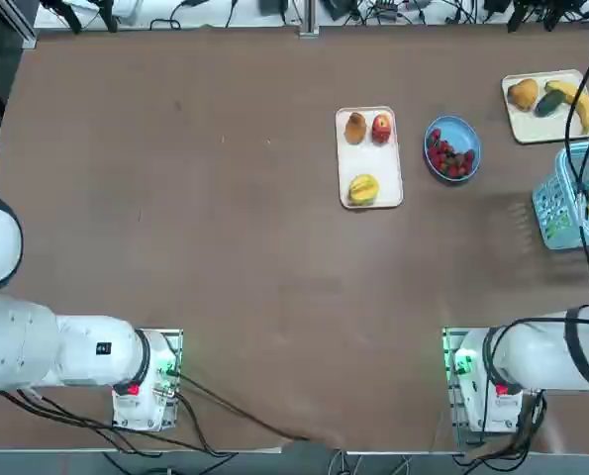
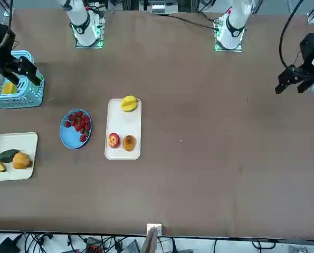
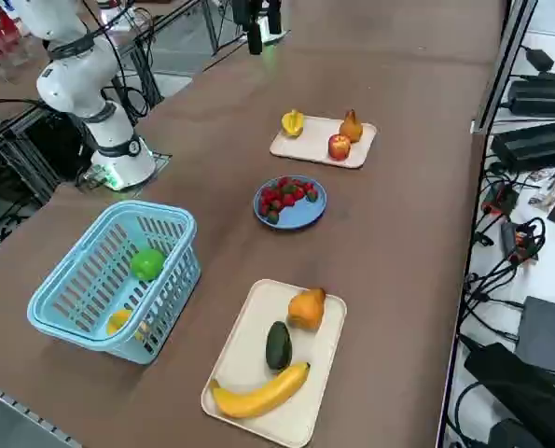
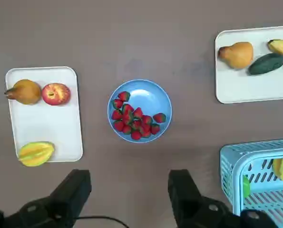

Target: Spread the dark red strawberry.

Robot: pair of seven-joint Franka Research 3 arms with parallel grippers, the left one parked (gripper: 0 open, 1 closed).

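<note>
- The dark red strawberry (image 4: pixel 134 121) bunch sits piled in a blue plate (image 4: pixel 155 99) on the worktop (image 1: pixel 225 247), between two white trays.
- Right pincer (image 4: pixel 129 190) hangs up high above the plate, fingers spread wide, holding nothing.
- Tray beside it (image 4: pixel 46 123) has a pear, apple (image 4: pixel 55 93) and a yellow fruit.
- Blue basket (image 4: pixel 260 175) sits near the other tray.
</note>
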